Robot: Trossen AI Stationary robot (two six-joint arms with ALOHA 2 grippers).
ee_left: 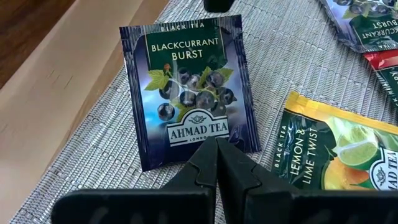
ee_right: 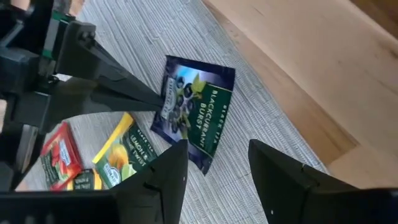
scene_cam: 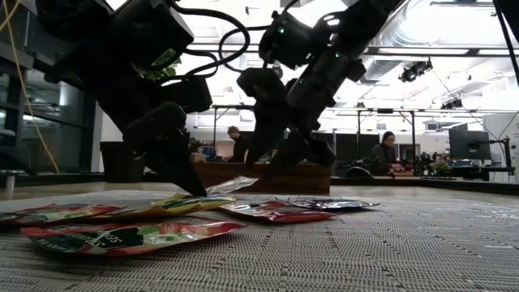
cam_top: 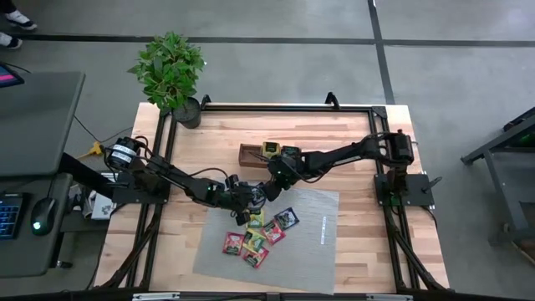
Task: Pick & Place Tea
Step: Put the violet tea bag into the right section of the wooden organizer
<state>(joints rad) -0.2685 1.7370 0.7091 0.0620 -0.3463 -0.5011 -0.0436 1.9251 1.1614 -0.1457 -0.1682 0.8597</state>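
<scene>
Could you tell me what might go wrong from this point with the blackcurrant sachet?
The left gripper pinches only the blackcurrant sachet by its edge, so it may slip free when lifted. The open right gripper hovers close beside it, so the two arms might collide. The lemon sachet lies near and could be dragged along.

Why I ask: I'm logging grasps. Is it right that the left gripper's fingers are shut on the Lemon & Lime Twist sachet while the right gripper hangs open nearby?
Not quite. The left gripper is shut on the Blackcurrant Burst sachet, as the left wrist view shows; the Lemon & Lime Twist sachet lies beside it. The right gripper does hang open nearby.
</scene>
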